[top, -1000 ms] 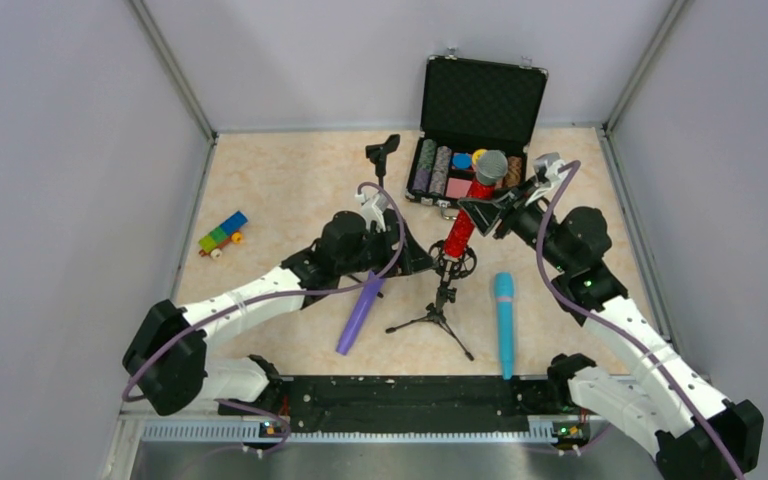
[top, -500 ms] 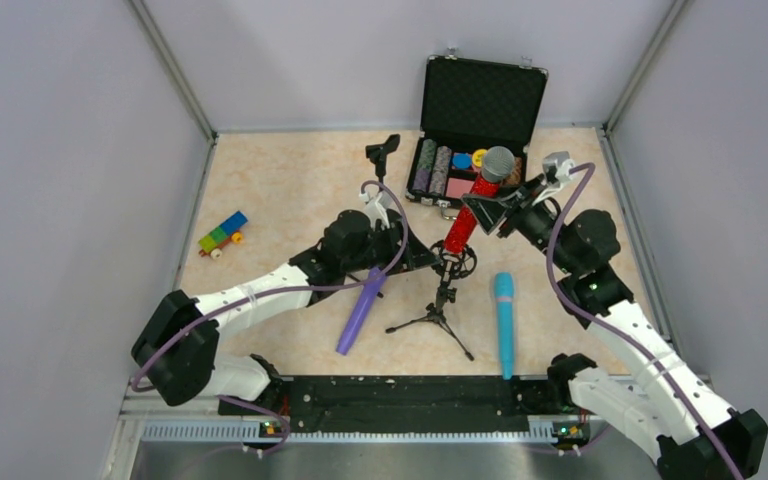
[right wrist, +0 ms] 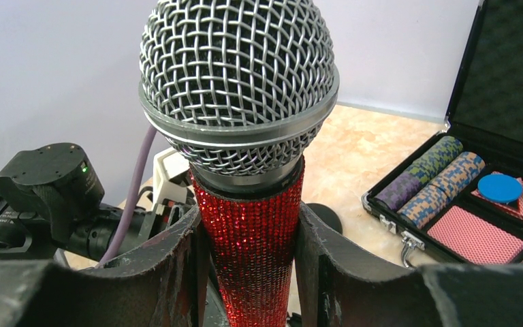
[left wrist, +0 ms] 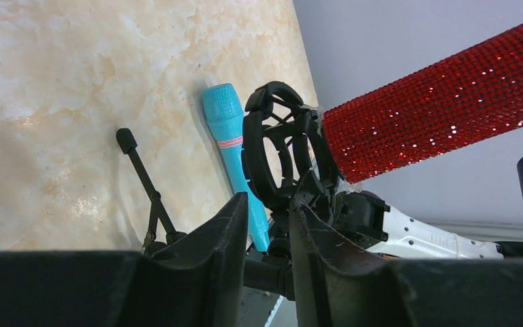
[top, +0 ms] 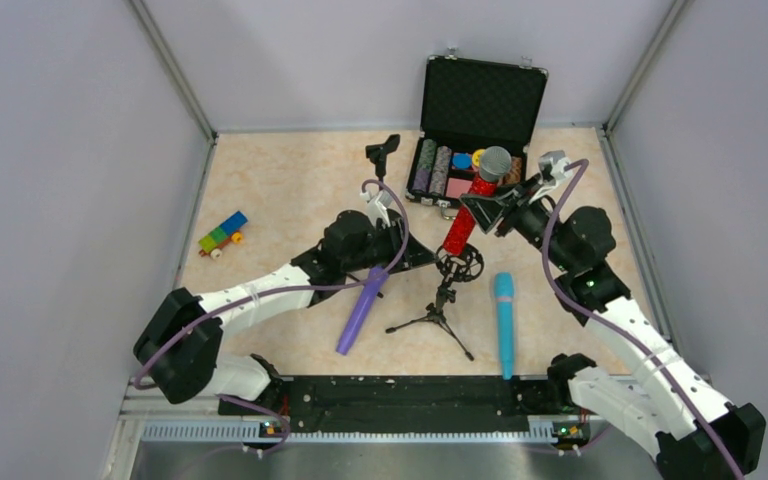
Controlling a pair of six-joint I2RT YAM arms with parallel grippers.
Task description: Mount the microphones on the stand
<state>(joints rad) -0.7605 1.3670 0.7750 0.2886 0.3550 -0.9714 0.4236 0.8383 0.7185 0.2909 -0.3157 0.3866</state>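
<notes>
My right gripper (right wrist: 248,238) grasps the red microphone (right wrist: 238,88), my left gripper (left wrist: 267,211) clamps the stand (left wrist: 282,150); the far-edge case (top: 485,95) holds poker chips (right wrist: 436,177).

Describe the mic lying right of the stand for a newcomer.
Find the black tripod stand mid-table. Right of its legs the teal-blue microphone lies flat. Its colour is unique: the purple microphone lies left, the red microphone is held aloft.

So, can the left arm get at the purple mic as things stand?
Probably not yet. The purple mic lies close beside the left gripper, with nothing on top of it, but that gripper is shut on the stand, so it would have to let go first.
</notes>
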